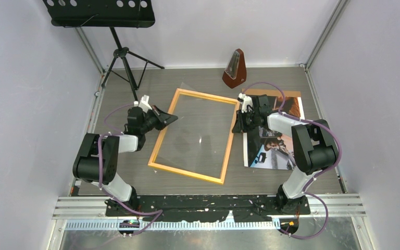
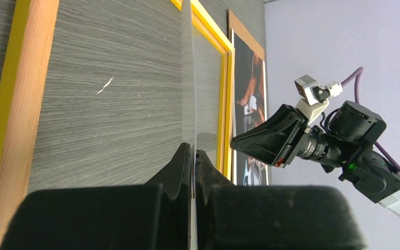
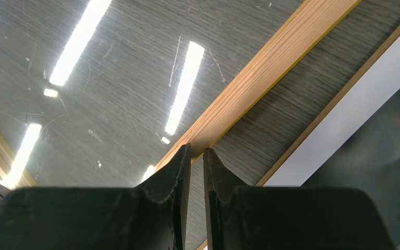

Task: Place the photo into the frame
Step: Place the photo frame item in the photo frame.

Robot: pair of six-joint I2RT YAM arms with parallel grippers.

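Grey wood-grain tabletop, boxed in by pale walls. At the left gripper (image 2: 193, 148): clamped tight on the edge of a clear pane (image 3: 114, 88), thin sheet pinched between both fingers and lifted at the 9 o'clock side of the frame (image 1: 185, 173). At the right gripper (image 3: 197, 151): fingers nearly together with only a slit between, tips over the frame's 3 o'clock rail; cannot tell whether anything is pinched there. Outward from that, at 3 o'clock of the frame and just beside it: the photo (image 1: 271, 151), lying flat and face up on a brown board (image 1: 273, 94), partly hidden under the right arm, not yet touched. Farther off, a metronome (image 1: 234, 69) at 12 o'clock and a music stand (image 1: 120, 52) toward 10 o'clock. Reads as the glazing step, with the pane handled ahead of the print; cannot say whether going in or coming out. Next calls for settling the pane flat, letting go, then catching the photo by its thin edge, carrying it toward 9 o'clock and squaring it inside the rails.
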